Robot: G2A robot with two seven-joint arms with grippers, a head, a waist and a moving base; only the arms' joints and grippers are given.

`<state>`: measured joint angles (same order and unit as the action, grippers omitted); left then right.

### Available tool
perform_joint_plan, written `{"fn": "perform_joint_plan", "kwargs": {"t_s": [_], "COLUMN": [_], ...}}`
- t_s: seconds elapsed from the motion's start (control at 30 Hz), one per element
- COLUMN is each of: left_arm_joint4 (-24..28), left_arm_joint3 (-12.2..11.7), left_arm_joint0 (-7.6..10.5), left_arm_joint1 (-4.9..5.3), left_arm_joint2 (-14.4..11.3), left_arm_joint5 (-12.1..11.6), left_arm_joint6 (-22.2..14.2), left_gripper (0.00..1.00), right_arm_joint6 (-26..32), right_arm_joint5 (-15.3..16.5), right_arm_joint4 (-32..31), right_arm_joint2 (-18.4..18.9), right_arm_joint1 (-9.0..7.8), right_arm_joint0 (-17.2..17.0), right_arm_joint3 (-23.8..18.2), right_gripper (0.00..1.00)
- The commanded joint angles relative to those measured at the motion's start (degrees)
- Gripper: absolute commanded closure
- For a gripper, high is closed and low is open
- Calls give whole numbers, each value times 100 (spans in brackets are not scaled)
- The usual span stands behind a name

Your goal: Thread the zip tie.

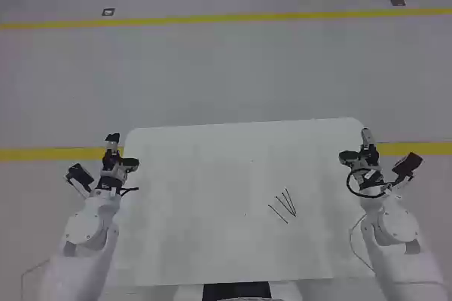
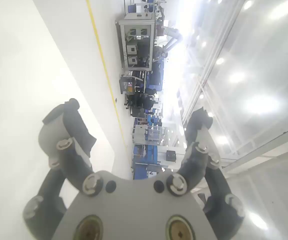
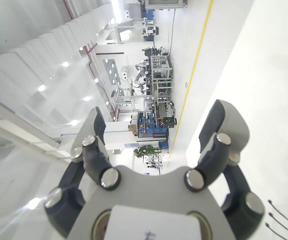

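Note:
Three thin black zip ties [image 1: 285,203] lie loose on the white table [image 1: 211,196], right of its middle; their heads [image 3: 270,213] peek in at the edge of the right wrist view. My left gripper [image 1: 111,140] is held off the table's left edge, open, with nothing between its fingers [image 2: 78,128]. My right gripper [image 1: 367,135] hovers by the table's right edge, also open and empty, its fingers [image 3: 216,121] spread wide. Both grippers point away toward the far side of the room, well apart from the ties.
The table's rounded far corners sit close to each gripper. A yellow floor line [image 1: 30,153] runs behind the table at both sides. Machinery racks [image 2: 136,43] stand far off in the hall.

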<state>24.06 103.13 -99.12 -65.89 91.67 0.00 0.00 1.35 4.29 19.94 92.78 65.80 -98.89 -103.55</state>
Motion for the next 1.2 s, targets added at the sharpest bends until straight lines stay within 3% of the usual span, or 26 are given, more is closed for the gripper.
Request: {"fn": "perform_joint_plan", "kwargs": {"t_s": [0.0, 0.07, 0.1, 0.2, 0.27, 0.67, 0.77, 0.87, 0.9, 1.0, 1.07, 1.17], "left_arm_joint4": [0, 0, 0, 0, 0, 0, 0, 0, 0, 0, 0, 0], "left_arm_joint3": [0, 0, 0, 0, 0, 0, 0, 0, 0, 0, 0, 0], "left_arm_joint0": [0, 0, 0, 0, 0, 0, 0, 0, 0, 0, 0, 0], "left_arm_joint1": [0, 0, 0, 0, 0, 0, 0, 0, 0, 0, 0, 0], "left_arm_joint2": [0, 0, 0, 0, 0, 0, 0, 0, 0, 0, 0, 0], "left_arm_joint5": [0, 0, 0, 0, 0, 0, 0, 0, 0, 0, 0, 0], "left_arm_joint6": [0, 0, 0, 0, 0, 0, 0, 0, 0, 0, 0, 0], "left_gripper": [0, 0, 0, 0, 0, 0, 0, 0, 0, 0, 0, 0], "right_arm_joint6": [153, 509, 956, 1746, 1861, 1861, 2478, 3247, 3785, 4528, 4884, 4884], "right_arm_joint5": [235, 383, 526, 1216, 1519, 1519, 1519, 1519, 1519, 1519, 1519, 1519], "right_arm_joint4": [-255, -548, -898, -1890, -2253, -2253, -3196, -3566, -3821, -4273, -4416, -4416], "right_arm_joint2": [48, 58, 49, 33, 40, 40, 24, -152, -300, -705, -923, -923], "right_arm_joint1": [-9, -30, -63, -132, -150, -150, -230, -324, -385, -530, -624, -624], "right_arm_joint0": [11, 17, 32, 63, 85, 85, 401, 722, 868, 1110, 1210, 1210], "right_arm_joint3": [-14, -13, -18, 79, 200, 200, -188, -233, -283, -323, -229, -229], "right_gripper": [0, 0, 0, 0, 0, 0, 0, 0, 0, 0, 0, 0]}}
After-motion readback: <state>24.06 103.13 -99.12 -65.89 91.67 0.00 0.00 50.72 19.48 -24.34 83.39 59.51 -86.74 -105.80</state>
